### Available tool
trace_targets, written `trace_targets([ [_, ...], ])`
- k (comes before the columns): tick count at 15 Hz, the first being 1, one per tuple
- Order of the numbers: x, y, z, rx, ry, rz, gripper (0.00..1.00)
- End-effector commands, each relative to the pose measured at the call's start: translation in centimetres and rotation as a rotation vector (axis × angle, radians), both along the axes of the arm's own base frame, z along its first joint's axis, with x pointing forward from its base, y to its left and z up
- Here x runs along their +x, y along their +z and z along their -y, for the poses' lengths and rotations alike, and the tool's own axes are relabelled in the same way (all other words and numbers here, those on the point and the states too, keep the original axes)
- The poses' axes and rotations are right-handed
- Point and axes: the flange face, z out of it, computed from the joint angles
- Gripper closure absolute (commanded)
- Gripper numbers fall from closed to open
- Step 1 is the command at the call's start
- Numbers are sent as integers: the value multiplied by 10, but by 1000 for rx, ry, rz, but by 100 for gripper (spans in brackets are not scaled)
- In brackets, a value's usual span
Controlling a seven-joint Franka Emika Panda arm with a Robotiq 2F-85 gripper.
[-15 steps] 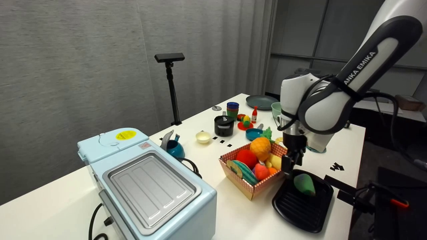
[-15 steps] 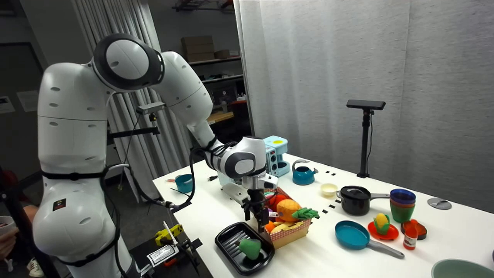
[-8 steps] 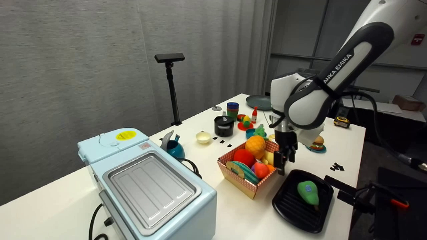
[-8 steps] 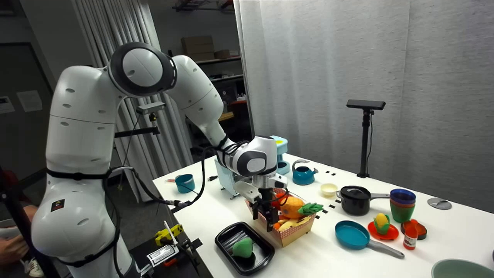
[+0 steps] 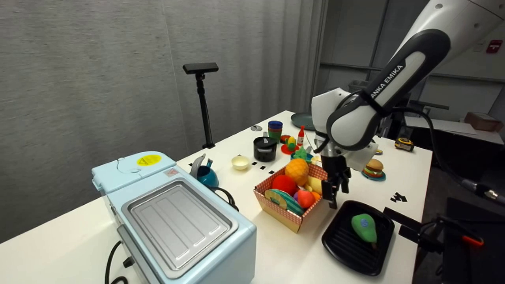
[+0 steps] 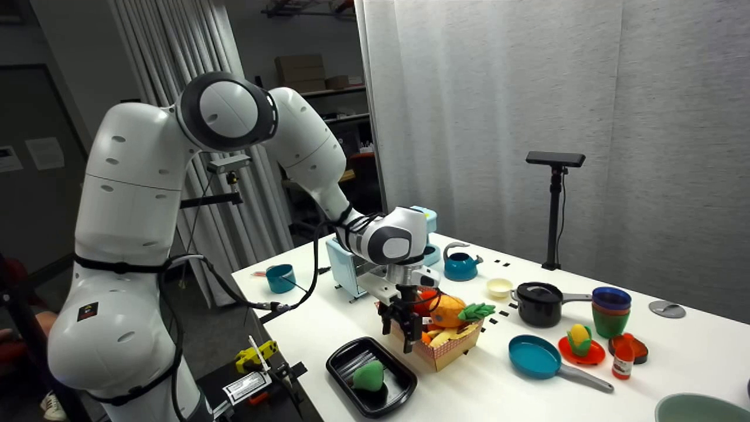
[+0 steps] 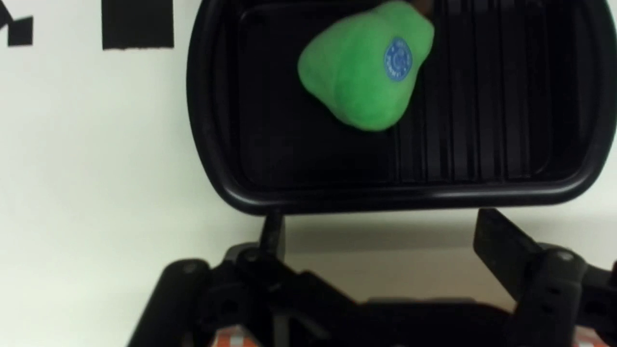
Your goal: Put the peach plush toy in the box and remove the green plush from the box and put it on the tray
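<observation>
- One green plush (image 7: pixel 364 72), one tray (image 7: pixel 409 198): in my wrist view the plush lies in the tray at the upper middle of the frame, mostly on the smooth half.
- One box (image 5: pixel 278 215), right of centre in an exterior view, and one peach plush toy (image 5: pixel 306 198), inside it toward the right-hand wall.
- Sharing the box: one red toy (image 5: pixel 284 184), one rounded orange toy (image 5: pixel 297 171), one striped toy (image 5: pixel 291 202), plus yellow pieces (image 5: pixel 314 185) I can't count.
- My claw (image 7: pixel 381 236) is spread wide, jaws well apart at lower left and lower right of the wrist frame. In an exterior view it shows between box and tray, covering part of the box.
- Farther off I count one pale-blue appliance (image 5: pixel 240 252) at lower left, one kettle (image 5: pixel 208 176) behind it, one black pot (image 5: pixel 264 152) mid-frame, one burger (image 5: pixel 373 169) at right; one teal pan (image 6: pixel 533 357), lower right in an exterior view.
- My worktop (image 6: pixel 498 404) is white, with dark patches (image 7: pixel 137 24) at the wrist view's upper left. A grey curtain (image 6: pixel 498 117) hangs behind, one black stand (image 6: pixel 554 217) before it.
</observation>
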Motion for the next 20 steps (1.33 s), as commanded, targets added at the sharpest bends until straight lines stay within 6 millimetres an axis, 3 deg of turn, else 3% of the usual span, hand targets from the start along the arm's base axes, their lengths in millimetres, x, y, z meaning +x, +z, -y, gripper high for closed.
trace_targets([
  [1, -29, 10, -6, 16, 31, -113, 0],
  [6, -64, 40, -20, -3, 63, -70, 0],
  [10, -90, 76, -34, -28, 106, 79, 0],
  [15, -112, 113, -51, -39, 152, 334, 0],
  [20, -123, 137, -59, -32, 156, 550, 0],
])
